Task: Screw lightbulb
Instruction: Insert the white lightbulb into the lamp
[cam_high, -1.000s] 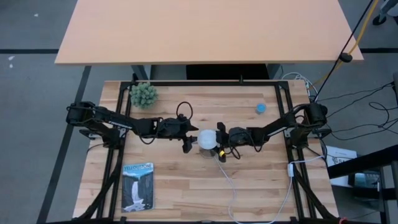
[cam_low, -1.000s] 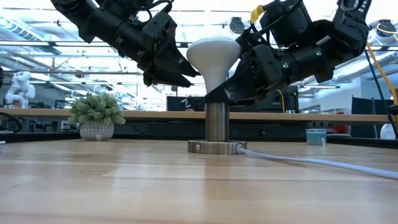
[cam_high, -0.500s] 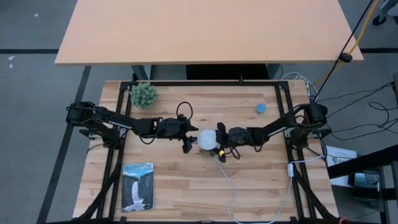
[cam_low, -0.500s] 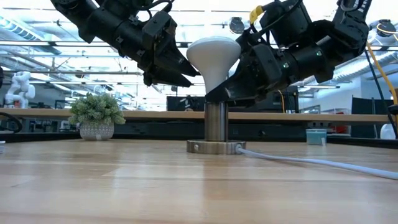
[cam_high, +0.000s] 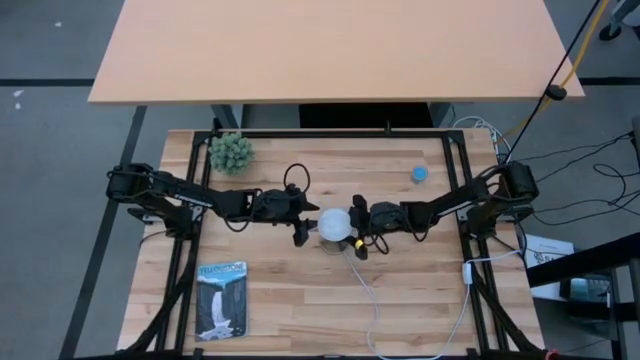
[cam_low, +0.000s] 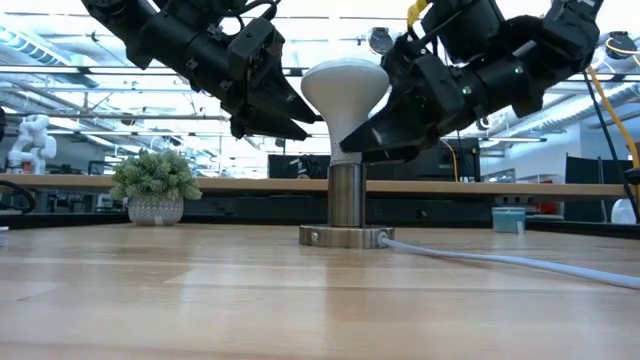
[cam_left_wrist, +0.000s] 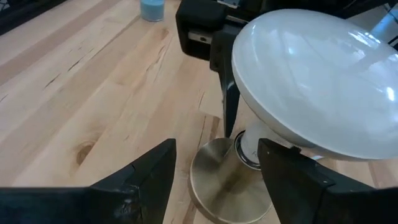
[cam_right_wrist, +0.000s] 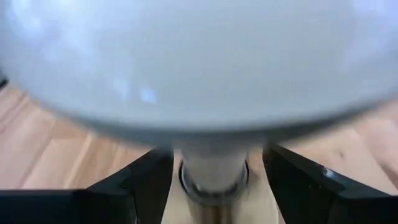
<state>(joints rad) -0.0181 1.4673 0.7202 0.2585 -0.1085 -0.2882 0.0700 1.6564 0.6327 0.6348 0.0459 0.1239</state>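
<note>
Lightbulb (cam_high: 333, 224) stands upright at table centre, dome up, its narrow neck seated in the metal socket (cam_low: 346, 194), whose round base (cam_low: 345, 237) rests on the wooden table (cam_high: 400, 300). A white cord (cam_high: 368, 300) runs from the socket base toward the 6 o'clock table edge.

Left gripper (cam_high: 303, 226) sits at the bulb's 9 o'clock, just beside the dome. Fingers spread, grasping nothing; in the left wrist view both fingers (cam_left_wrist: 140, 183) show apart with the bulb (cam_left_wrist: 317, 81) ahead and a gap between. In the low view its tips (cam_low: 300, 118) reach the dome edge; contact unclear.

Right gripper (cam_high: 357, 229) sits at the bulb's 3 o'clock, fingers either side of the bulb neck. In the right wrist view the fingers (cam_right_wrist: 134, 183) stand apart from the neck (cam_right_wrist: 212, 160) on both sides, so released, not clamping. In the low view the gripper (cam_low: 372, 138) sits under the dome rim, above the socket.

Small potted plant (cam_high: 231, 152) at 10 o'clock near the table corner. Small blue round object (cam_high: 420, 173) at 2 o'clock, well apart from the bulb. Printed waterfall card (cam_high: 221, 299) at 7 o'clock.
</note>
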